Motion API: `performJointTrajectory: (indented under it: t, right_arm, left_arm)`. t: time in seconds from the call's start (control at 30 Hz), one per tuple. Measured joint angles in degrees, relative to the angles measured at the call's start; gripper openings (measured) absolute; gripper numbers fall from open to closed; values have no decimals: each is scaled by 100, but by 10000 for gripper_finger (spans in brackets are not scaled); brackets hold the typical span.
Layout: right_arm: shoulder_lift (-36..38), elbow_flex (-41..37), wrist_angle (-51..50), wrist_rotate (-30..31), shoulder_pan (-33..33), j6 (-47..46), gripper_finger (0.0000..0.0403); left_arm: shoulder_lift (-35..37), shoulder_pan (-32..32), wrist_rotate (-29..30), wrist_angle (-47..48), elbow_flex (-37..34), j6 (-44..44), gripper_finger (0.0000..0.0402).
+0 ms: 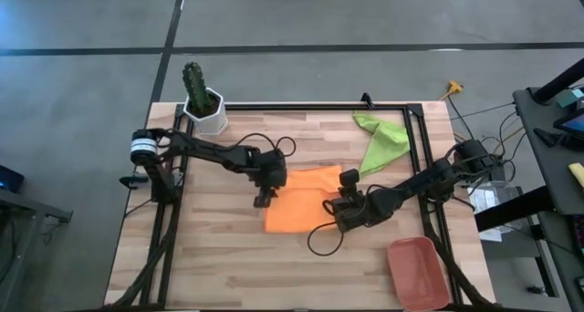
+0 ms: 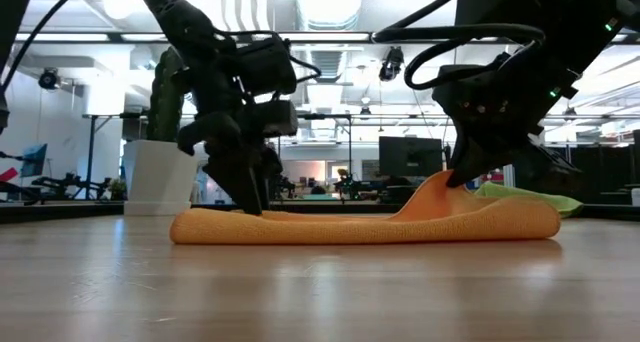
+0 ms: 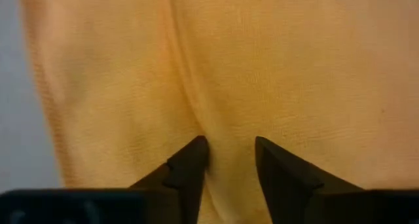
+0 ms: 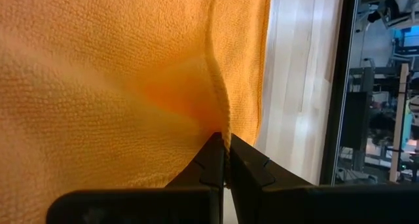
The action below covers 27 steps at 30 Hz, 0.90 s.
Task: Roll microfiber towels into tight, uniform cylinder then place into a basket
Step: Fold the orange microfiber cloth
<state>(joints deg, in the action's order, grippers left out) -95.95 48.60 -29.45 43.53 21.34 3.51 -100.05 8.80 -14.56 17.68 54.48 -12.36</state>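
Observation:
The orange towel [image 1: 301,202] lies flat at the table's middle, folded into more than one layer. My left gripper [image 1: 264,194] is down on its left edge, closing on cloth. My right gripper [image 1: 344,205] is shut on its right edge, which it holds raised in a peak [image 2: 440,190]. The lime green towel [image 1: 381,140] lies crumpled at the far right, touched by nothing. The terracotta basket [image 1: 418,272] stands at the near right corner. My left gripper is closing its two fingers on the orange towel [image 3: 230,129], near the towel's left edge. The fingers [image 2: 248,194] point down from above. The cloth there stays on the table. My right gripper pinches a thin ridge of the orange towel [image 4: 221,122] between its nearly closed fingers, at the towel's right edge. It comes slanting down from the table's right. That edge is lifted into a peak; the rest of the towel lies on the table.
A white pot with a cactus [image 1: 203,102] stands at the far left corner. A black frame rail [image 1: 310,105] runs along the far edge and down the right side [image 1: 422,157]. Bare wood shows along the near edge [image 1: 237,266].

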Motion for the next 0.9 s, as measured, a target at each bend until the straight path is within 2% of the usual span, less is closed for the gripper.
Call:
performJointTrajectory:
  t: [0.23,0.57,0.77,0.9]
  right_arm:
    - [-4,-2,28,4,-3,17,9]
    - [-4,-22,26,4,-2,15,9]
    - [-4,-31,30,7,-120,-46,9]
    - [-4,-33,33,9,-327,-2,9]
  left_arm:
    - [-31,9,2,145,68,-4,9]
    - [302,9,140,289,177,2,1]
    - [439,-13,184,596,152,362,1]
    - [464,-105,600,917,141,566,1]
